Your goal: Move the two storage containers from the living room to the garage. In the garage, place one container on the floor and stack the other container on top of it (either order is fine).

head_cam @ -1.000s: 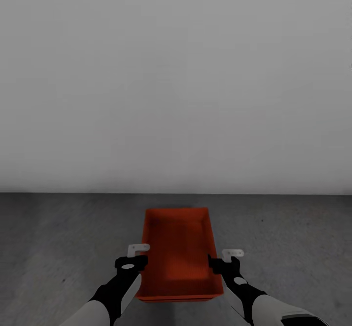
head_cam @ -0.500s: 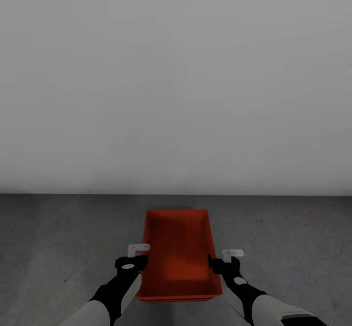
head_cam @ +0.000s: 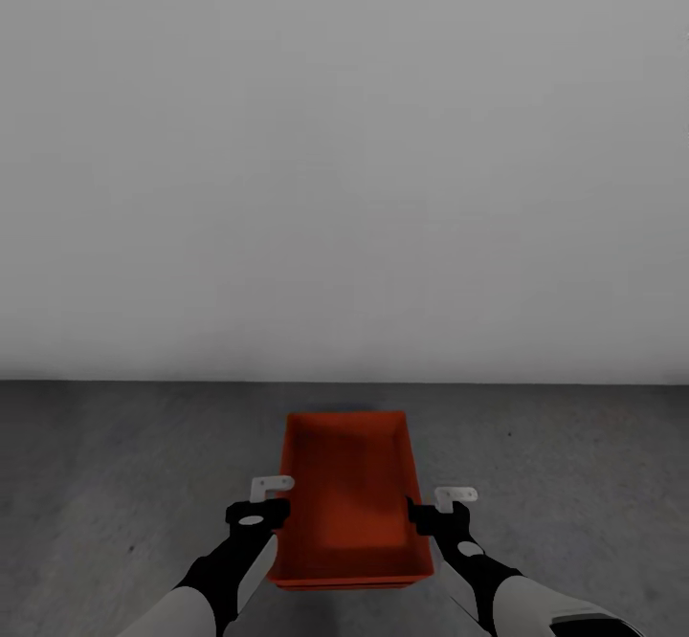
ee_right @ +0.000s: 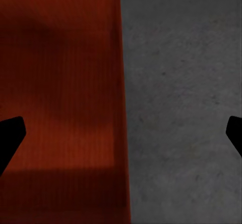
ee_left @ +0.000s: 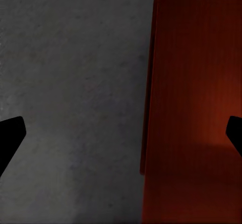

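Item: one red-orange, open-topped rectangular storage container point(head_cam: 349, 495) with thin plain walls, long axis running away from me. I judge it to sit on the dark grey, rough concrete floor point(head_cam: 115, 465) of the garage, a short way in front of the plain white-grey wall point(head_cam: 344, 159); a second red edge shows under its near wall, so whether another box lies beneath I cannot tell.

Left gripper point(head_cam: 273, 498): at the container's left wall. In the left wrist view the jaws stand wide apart, one black fingertip point(ee_left: 10, 138) over the floor, the other over the box interior, straddling the wall without pinching it.

Right gripper point(head_cam: 442, 505): at the right wall, likewise spread, one fingertip point(ee_right: 10, 138) over the box, its mate over concrete. I hold nothing with either.

Risks, as I judge them:
- Closing one side before the other would shove the light box sideways.
- Thin walls may flex or slip from a shallow pinch, tilting the container on a lift.
- Withdrawing carelessly, an inner finger could catch a wall and drag the box.
- Driving forward would push the box towards the wall.
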Controlling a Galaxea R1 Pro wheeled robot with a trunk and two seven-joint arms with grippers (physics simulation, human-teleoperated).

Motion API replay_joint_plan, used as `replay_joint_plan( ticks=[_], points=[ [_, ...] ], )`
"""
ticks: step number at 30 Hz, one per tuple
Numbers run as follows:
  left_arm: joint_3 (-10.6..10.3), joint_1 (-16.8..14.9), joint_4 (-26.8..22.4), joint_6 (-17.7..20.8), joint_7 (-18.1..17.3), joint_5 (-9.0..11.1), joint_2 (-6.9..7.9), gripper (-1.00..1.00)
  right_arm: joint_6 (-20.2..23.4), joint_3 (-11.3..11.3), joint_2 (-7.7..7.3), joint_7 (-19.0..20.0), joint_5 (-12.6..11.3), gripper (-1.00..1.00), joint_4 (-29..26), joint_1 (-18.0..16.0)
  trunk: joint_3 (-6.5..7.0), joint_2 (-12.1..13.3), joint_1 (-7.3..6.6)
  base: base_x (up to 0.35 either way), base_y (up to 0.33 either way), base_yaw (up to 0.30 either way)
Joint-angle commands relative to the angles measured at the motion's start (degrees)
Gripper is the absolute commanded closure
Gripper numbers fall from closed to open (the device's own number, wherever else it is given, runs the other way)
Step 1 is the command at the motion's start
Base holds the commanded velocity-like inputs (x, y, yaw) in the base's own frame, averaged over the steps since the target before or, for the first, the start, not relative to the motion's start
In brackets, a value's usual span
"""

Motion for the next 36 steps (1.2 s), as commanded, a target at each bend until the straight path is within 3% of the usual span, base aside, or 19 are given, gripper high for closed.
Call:
replay_joint_plan(
  ticks=[1, 36],
  points=[
    [-0.48, -0.02, -0.14, 0.28, 0.49, 0.54, 0.05, -1.00, -0.17, 0.25, 0.02, -0.24, -0.14, -1.00, 0.06, -0.04, 0.14, 0.39, -0.22, 0.000, 0.000, 0.000],
    [-0.41, -0.02, -0.84, 0.33, 0.60, 0.56, 0.03, -1.00, -0.15, 0.25, -0.02, -0.16, -0.14, -1.00, 0.10, -0.04, 6.42, 14.42, -7.91, 0.000, 0.000, 0.000]
  ],
)
